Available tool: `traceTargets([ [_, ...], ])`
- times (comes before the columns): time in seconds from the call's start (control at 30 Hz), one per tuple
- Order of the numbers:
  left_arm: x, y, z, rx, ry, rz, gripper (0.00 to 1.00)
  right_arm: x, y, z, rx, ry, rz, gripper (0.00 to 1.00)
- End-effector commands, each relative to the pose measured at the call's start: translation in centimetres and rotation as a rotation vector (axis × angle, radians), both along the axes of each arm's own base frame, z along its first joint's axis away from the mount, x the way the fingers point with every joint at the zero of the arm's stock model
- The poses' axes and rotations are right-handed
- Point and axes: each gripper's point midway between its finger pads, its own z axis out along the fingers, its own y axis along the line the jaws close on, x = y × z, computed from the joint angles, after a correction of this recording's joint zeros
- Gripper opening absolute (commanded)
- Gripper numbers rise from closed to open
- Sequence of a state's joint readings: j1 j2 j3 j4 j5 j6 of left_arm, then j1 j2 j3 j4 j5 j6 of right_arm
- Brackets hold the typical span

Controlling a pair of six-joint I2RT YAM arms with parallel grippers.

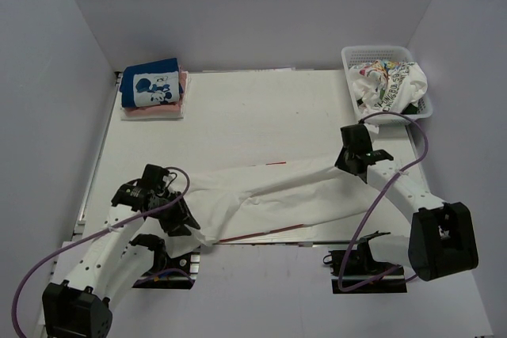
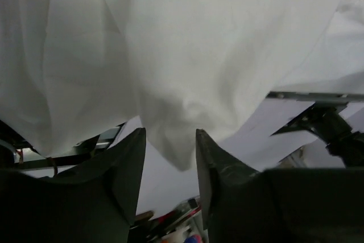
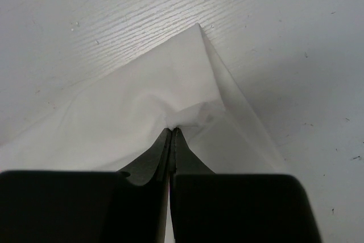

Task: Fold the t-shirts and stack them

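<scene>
The large plain white t-shirt (image 1: 277,191) lies stretched in a long band across the table between my two grippers. My right gripper (image 1: 346,165) is shut on its right end, where the cloth bunches at the closed tips (image 3: 172,129). My left gripper (image 1: 184,223) is at the shirt's left end, near the table's front edge. In the left wrist view its jaws stand apart (image 2: 169,140), and a corner of the white shirt (image 2: 199,55) hangs down between the fingers. A blue shirt with a cartoon-mouse panel (image 1: 152,85) lies folded on a pink shirt (image 1: 154,112) at the back left.
A white mesh basket (image 1: 348,57) at the back right holds the white shirt with colourful prints (image 1: 388,81) and a bit of dark green cloth (image 1: 410,107). Thin red marks (image 1: 261,233) lie on the table. White walls enclose the table.
</scene>
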State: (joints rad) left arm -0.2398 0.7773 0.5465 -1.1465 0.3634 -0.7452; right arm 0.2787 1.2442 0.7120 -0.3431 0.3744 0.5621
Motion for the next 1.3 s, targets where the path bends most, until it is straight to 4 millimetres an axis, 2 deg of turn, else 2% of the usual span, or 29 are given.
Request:
traceTargets([
  [0.0,-0.2,-0.4,0.1,-0.022,0.024,-0.014,0.53,-0.6,-0.6,-0.3,-0.012,0.012,-0.026,0.00],
  [0.03,-0.1,-0.4,0.5,-0.023,0.020,-0.015,0.58,-1.0,-0.8,-0.7,-0.021,0.029,-0.034,0.00],
  [0.13,1.1,-0.1,1.4,0.006,-0.035,-0.022,1.00,-2.3,-1.6,-2.3,-0.056,0.087,-0.067,0.00],
  [0.23,3.3,0.2,2.6,0.041,-0.114,-0.016,1.00,-3.7,-2.1,-4.1,-0.070,0.176,-0.101,0.00],
  [0.27,5.0,0.0,3.4,0.038,-0.174,-0.011,1.00,-3.9,-2.1,-4.4,-0.067,0.186,-0.116,0.08],
  [0.3,6.0,0.2,3.6,0.056,-0.204,-0.012,1.00,-4.1,-2.3,-4.6,-0.077,0.198,-0.132,0.30],
  [0.33,7.1,0.1,4.0,0.061,-0.221,-0.009,1.00,-4.5,-2.7,-4.9,-0.095,0.221,-0.153,0.26],
  [0.37,8.4,-0.3,4.2,0.051,-0.263,-0.006,1.00,-4.0,-2.6,-4.4,-0.092,0.207,-0.161,0.27],
  [0.4,9.1,-0.4,4.2,0.047,-0.279,-0.005,1.00,-3.9,-2.7,-4.1,-0.098,0.201,-0.170,0.46],
  [0.43,9.8,-0.6,4.2,0.043,-0.296,-0.004,1.00,-3.9,-2.8,-3.7,-0.105,0.205,-0.165,0.76],
  [0.47,10.4,-0.8,4.1,0.040,-0.308,-0.003,1.00,-3.1,-2.5,-2.8,-0.099,0.177,-0.158,0.90],
  [0.57,11.6,-1.0,2.4,0.050,-0.286,-0.016,1.00,-1.8,-2.0,-0.1,-0.073,0.090,-0.125,0.90],
  [0.6,11.8,-1.0,1.2,0.061,-0.256,-0.028,1.00,-1.0,-1.5,1.3,-0.050,0.043,-0.109,0.90],
  [0.63,11.5,-1.0,0.2,0.067,-0.229,-0.029,1.00,-0.8,-1.5,1.9,-0.056,0.026,-0.079,0.90],
  [0.67,11.6,-1.0,-0.5,0.070,-0.214,-0.030,1.00,0.4,0.1,3.4,0.022,-0.054,-0.026,0.90],
  [0.73,12.0,-0.8,-2.3,0.092,-0.188,-0.036,1.00,0.3,1.9,2.9,0.074,-0.070,0.095,0.90],
  [0.77,12.3,-0.9,-2.7,0.093,-0.185,-0.037,1.00,1.6,3.7,4.1,0.146,-0.154,0.154,0.90],
  [0.83,13.5,-1.2,-3.5,0.089,-0.201,-0.036,1.00,1.0,5.4,2.9,0.219,-0.130,0.228,0.90],
  [0.9,13.7,-1.0,-5.5,0.116,-0.151,-0.035,1.00,1.2,6.7,1.1,0.269,-0.083,0.250,0.90],
  [0.93,15.1,-1.0,-5.6,0.111,-0.178,-0.021,1.00,1.1,6.9,0.0,0.282,-0.047,0.243,0.90],
  [0.97,15.7,-1.2,-6.0,0.111,-0.175,-0.021,1.00,1.1,7.2,-0.6,0.287,-0.027,0.254,0.90],
  [1.0,16.9,-1.4,-6.6,0.114,-0.162,-0.022,1.00,0.7,8.1,-1.7,0.323,0.013,0.285,0.90],
  [1.07,19.1,-2.0,-7.1,0.137,-0.186,-0.041,1.00,0.0,8.1,-2.9,0.328,0.052,0.283,0.90],
  [1.1,21.8,-2.6,-6.1,0.133,-0.248,-0.067,1.00,-0.3,8.0,-3.6,0.326,0.078,0.276,0.90],
  [1.13,22.6,-3.0,-8.0,0.133,-0.204,-0.084,1.00,-1.5,7.7,-4.5,0.314,0.122,0.274,0.90],
  [1.17,24.1,-3.4,-8.3,0.135,-0.208,-0.092,1.00,-1.9,7.5,-4.8,0.314,0.135,0.274,0.90],
  [1.2,28.4,-4.3,-6.5,0.129,-0.305,-0.124,1.00,-2.6,7.5,-5.1,0.312,0.154,0.278,0.90],
  [1.23,30.5,-5.4,-6.4,0.115,-0.329,-0.147,1.00,-4.0,7.8,-5.8,0.331,0.185,0.291,0.90],
  [1.27,31.6,-6.3,-9.5,0.116,-0.270,-0.166,1.00,-5.8,7.9,-6.8,0.333,0.227,0.312,0.90],
])
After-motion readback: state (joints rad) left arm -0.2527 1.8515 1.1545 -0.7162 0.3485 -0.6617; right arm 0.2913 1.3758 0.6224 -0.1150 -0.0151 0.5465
